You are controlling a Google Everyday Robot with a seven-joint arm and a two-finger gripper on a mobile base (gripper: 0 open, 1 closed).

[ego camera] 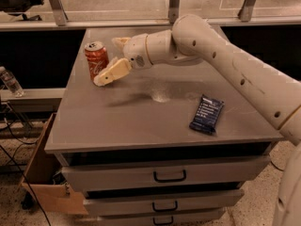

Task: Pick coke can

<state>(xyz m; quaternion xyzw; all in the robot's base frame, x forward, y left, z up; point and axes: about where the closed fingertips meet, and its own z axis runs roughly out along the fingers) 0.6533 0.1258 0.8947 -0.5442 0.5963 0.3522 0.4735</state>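
Fingers [112,73] spread wide, my gripper [107,61] sits at the coke can's [96,60] 3 o'clock, and I fear the near finger could tip it over.

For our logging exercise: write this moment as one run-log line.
stage: pre-grasp | coke can: upright on cabinet top, ungrasped | gripper: fingers open, close beside can | blue wrapper: lying apart

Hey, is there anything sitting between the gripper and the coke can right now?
Nothing visible does. The gripper is right beside the coke can near the back of the cabinet top, with its fingers open toward the can. The dark blue snack bar lies well away, toward the front edge.
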